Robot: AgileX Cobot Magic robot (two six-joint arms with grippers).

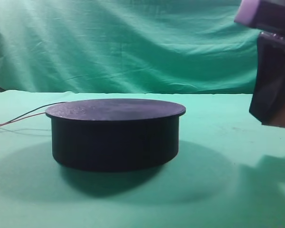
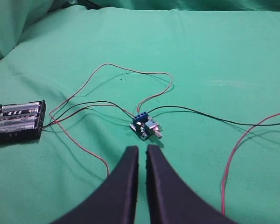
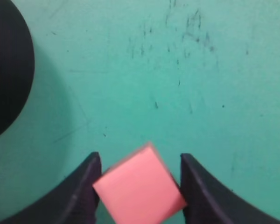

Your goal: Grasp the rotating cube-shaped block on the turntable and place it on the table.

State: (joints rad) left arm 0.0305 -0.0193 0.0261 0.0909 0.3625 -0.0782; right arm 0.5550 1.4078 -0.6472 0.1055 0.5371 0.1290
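Green table (image 1: 218,199) under black turntable (image 1: 115,133), top bare, thin wires (image 1: 19,116) trailing left. Right gripper (image 3: 139,165) beside the turntable, above the cloth — fingers (image 3: 81,186) apart, pink cube-shaped block (image 3: 139,189) tilted between them; grip or contact impossible to tell. Left gripper (image 2: 142,150) off to the side, fingers nearly together, holding nothing, over a battery holder (image 2: 18,122) and small circuit board (image 2: 146,127).

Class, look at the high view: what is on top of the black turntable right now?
Nothing shows on the turntable. The cube-shaped block sits between the right tool's fingers, over the green table. The low angle may hide anything flat.
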